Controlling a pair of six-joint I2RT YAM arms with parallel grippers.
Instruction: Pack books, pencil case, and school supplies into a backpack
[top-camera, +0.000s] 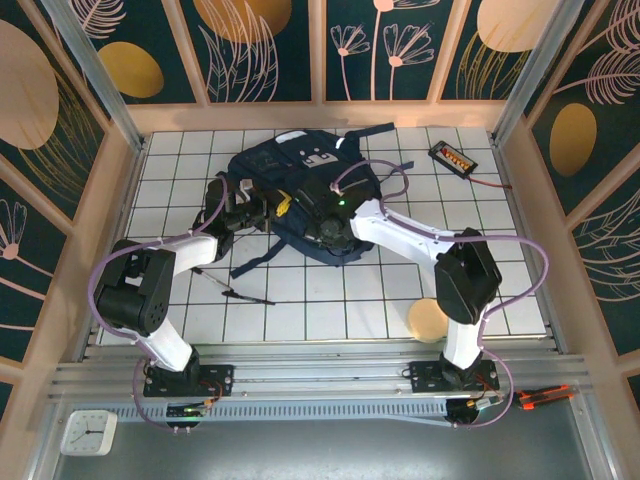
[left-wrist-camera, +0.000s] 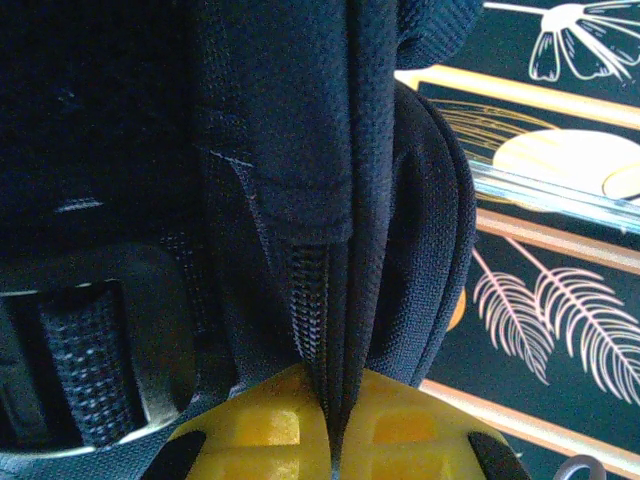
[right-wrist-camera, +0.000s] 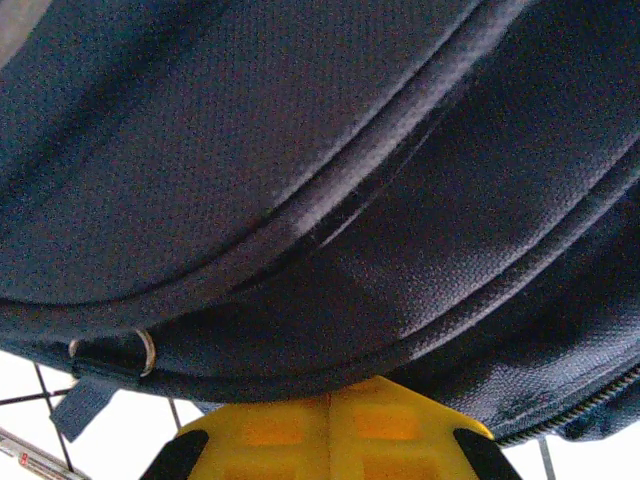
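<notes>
the backpack lies at the middle of the worktop, toward its far edge. the left claw pinches the backpack's zip seam. the right claw is pressed together against its piped edge; whether fabric is caught, i cannot tell.

I read the backpack as matt navy woven cloth, coarse-grained up close. Its zip has dull dark teeth, and the buckle is smooth black plastic with a slight sheen over ribbed webbing. A small ring looks like bright metal. The left gripper has pads of matt yellow plastic. The table looks smooth and white.
</notes>
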